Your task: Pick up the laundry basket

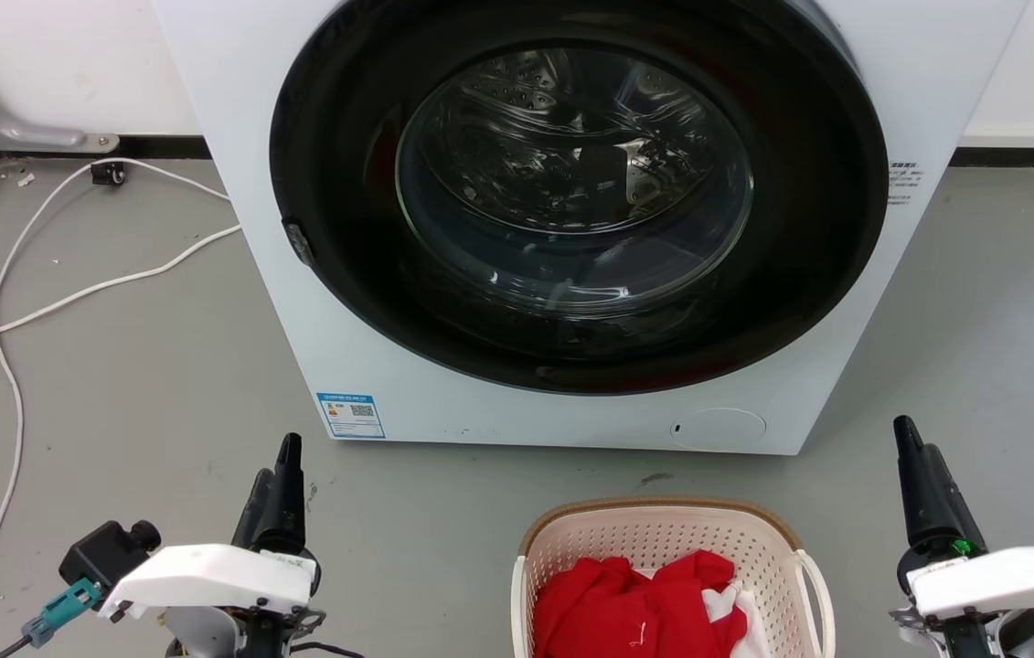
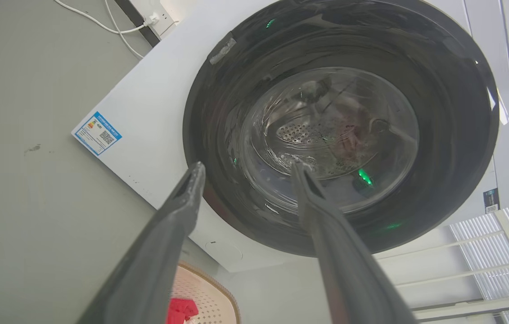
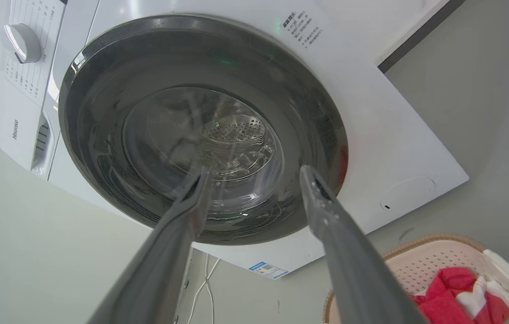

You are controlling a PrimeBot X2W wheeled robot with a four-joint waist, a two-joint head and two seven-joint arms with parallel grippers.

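Note:
The laundry basket stands on the grey floor at the bottom centre of the head view, cream-white and perforated, with a tan rim and a white loop handle on its right side. Red and white clothes lie in it. My left gripper is to its left and my right gripper to its right, both apart from it and pointing at the washing machine. In the left wrist view my left gripper is open and holds nothing, with the basket low between the fingers. My right gripper is open too, the basket at lower right.
A white front-loading washing machine with its round dark door shut stands just behind the basket. White cables trail over the floor at the left. A wall with a dark baseboard runs behind.

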